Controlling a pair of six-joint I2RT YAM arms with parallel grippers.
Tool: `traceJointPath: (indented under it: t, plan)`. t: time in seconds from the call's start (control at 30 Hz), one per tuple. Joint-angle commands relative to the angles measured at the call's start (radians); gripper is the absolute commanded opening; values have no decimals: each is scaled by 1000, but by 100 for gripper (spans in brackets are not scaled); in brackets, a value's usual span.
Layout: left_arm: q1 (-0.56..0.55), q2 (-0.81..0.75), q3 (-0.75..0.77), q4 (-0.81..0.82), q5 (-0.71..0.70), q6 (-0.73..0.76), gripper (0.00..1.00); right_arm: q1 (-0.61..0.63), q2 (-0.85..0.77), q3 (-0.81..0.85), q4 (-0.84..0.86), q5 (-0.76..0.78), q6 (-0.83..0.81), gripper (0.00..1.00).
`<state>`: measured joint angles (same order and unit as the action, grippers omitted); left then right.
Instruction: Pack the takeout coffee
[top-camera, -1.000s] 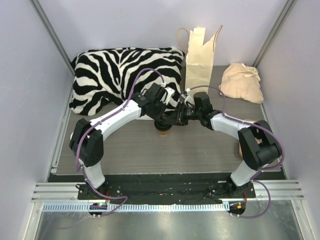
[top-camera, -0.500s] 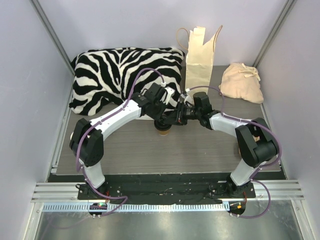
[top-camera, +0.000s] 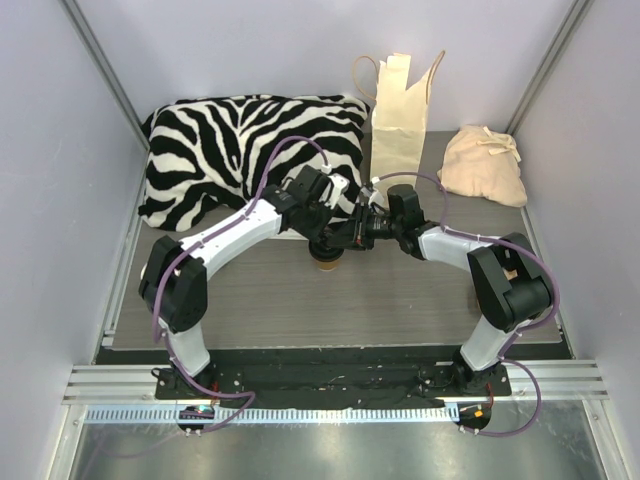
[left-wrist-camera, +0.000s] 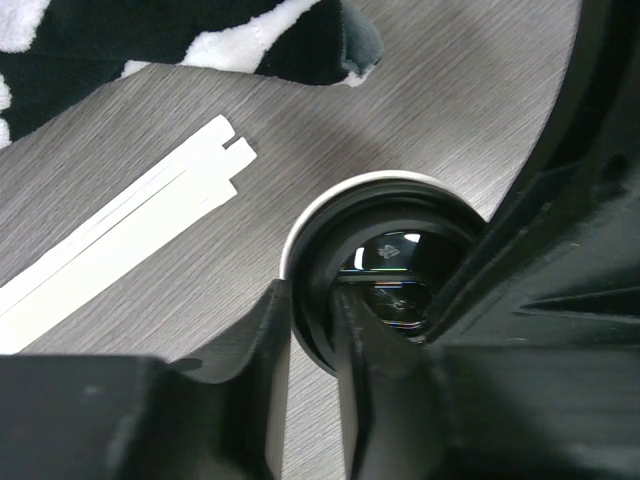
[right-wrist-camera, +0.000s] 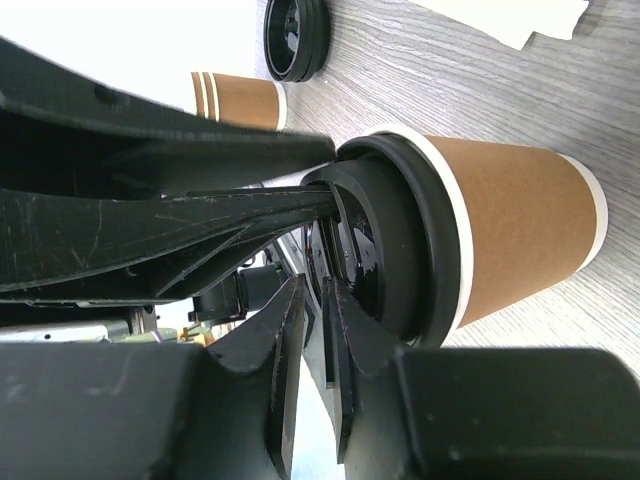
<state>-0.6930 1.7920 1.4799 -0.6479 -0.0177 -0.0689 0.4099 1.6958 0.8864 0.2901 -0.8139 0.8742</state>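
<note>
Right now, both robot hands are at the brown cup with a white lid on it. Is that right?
Not quite. The lid on the brown cup is black, not white, as the right wrist view shows. The left gripper and the right gripper are indeed both at that cup.

the takeout coffee cup (right-wrist-camera: 510, 235) is tapered brown kraft paper with white rims, wears a black lid (right-wrist-camera: 415, 260), and stands upright mid-way across the grey table (top-camera: 250, 300).
</note>
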Motion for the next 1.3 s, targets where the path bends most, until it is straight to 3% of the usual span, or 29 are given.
traceJointPath:
  t: [0.0,0.23,0.37,0.47,0.5,0.57,0.67,0.97,1.27]
  plan:
    - [41,14,-20,-16,77,-11,31,-8,27,-15,-65,61,-63,22]
    - [121,-97,-30,4,246,-29,59,-8,41,-9,-81,65,-73,22]
    - [171,-202,-76,43,393,-60,61,-10,41,0,-97,73,-81,21]
    - [199,-249,-110,86,533,-115,55,-10,45,5,-114,81,-95,20]
    - [205,-250,-118,100,580,-130,39,-11,48,5,-114,82,-95,19]
    - [220,-240,-135,146,714,-205,18,-10,54,8,-117,87,-95,17]
    - [234,-191,-151,208,834,-301,8,-10,53,11,-127,96,-101,15]
    - [266,-42,-247,428,963,-471,0,-14,54,22,-158,101,-119,12]
    - [342,152,-317,473,987,-490,0,-13,61,36,-161,98,-118,10]
